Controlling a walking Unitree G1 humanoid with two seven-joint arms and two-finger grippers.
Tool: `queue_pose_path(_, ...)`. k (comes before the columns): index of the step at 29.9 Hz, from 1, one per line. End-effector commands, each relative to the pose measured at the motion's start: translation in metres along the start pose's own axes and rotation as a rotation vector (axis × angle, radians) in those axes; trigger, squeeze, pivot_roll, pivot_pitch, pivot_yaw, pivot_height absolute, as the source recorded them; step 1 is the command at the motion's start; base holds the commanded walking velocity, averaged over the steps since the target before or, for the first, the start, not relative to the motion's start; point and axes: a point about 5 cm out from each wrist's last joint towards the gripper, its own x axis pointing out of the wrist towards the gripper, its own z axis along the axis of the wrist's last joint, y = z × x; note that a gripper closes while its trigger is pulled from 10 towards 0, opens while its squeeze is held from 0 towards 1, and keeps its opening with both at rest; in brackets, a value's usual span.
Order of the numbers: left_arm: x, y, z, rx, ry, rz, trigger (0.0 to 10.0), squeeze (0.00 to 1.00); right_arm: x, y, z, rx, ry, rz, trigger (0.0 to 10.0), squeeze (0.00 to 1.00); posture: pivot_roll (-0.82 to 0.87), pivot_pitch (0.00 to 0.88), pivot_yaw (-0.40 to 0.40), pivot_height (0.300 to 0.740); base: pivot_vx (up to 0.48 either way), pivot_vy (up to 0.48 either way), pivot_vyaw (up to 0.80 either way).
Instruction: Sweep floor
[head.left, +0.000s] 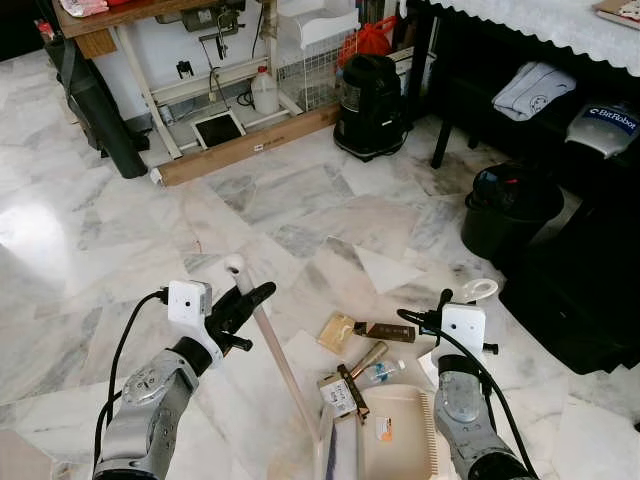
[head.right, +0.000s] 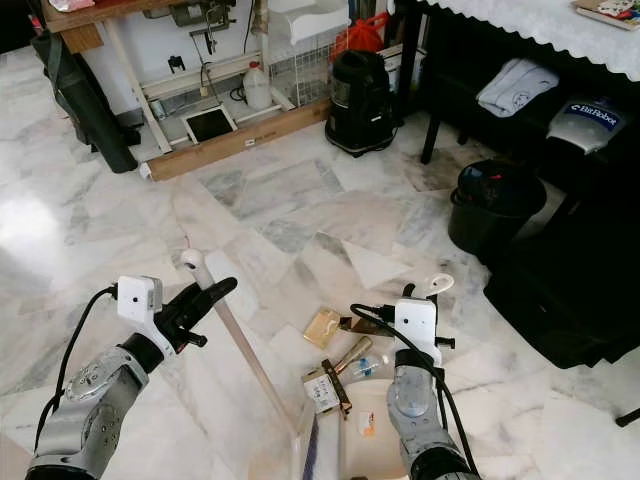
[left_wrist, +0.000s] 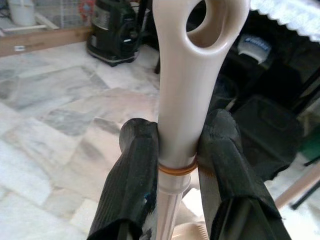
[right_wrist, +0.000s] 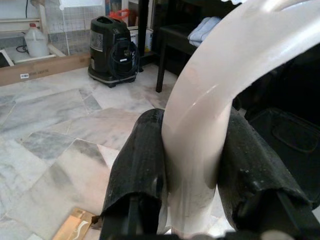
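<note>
Left eye view had the litter pile (head.left: 362, 352) on the marble floor (head.left: 120, 250), lying just ahead of the cream dustpan (head.left: 400, 435) mouth: cardboard bits, a wrapper, a small carton. Left gripper (head.left: 240, 305) was clamped on the broom handle (head.left: 275, 360) near its hooped top, fingers (left_wrist: 135, 165) pinching both sides. Right gripper (head.left: 440, 305) was clamped on the dustpan handle (right_wrist: 200, 125). Best move, I judge: keep the pan lip flat on the floor and pull short strokes toward it. Open floor sat on the robot's left; a black bin (head.left: 510, 210), a vacuum (head.left: 370, 95) and table legs (head.left: 440, 130) crowded the right and far side.
</note>
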Motion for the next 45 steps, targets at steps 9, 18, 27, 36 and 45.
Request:
queue_pose_path(9,0.004,0.0,0.025,-0.029,-0.106,0.016,10.0,0.0,-0.009,0.004,-0.015,-0.02,0.086,0.034,10.0,0.0,0.13,0.076,0.06,0.74,0.0,0.0,0.0)
queue_pose_path(18,0.0,0.021,0.073,0.136,-0.306,0.228,10.0,0.0,-0.01,0.004,-0.016,-0.021,0.093,0.038,10.0,0.0,0.14,0.083,0.058,0.74,0.0,0.0,0.0)
queue_pose_path(27,0.0,0.028,0.068,0.292,-0.319,0.345,10.0,0.0,-0.011,0.003,-0.016,-0.02,0.088,0.036,10.0,0.0,0.13,0.088,0.057,0.74,0.0,0.0,0.0)
queue_pose_path(36,0.008,0.028,0.02,0.397,-0.193,0.351,10.0,0.0,-0.011,0.003,-0.016,-0.022,0.081,0.042,10.0,0.0,0.11,0.093,0.047,0.74,0.0,0.0,0.0)
queue_pose_path(45,0.012,0.027,-0.013,0.304,-0.104,0.357,10.0,0.0,-0.009,-0.001,-0.015,-0.027,0.068,0.042,10.0,0.0,0.1,0.099,0.033,0.74,0.0,0.0,0.0)
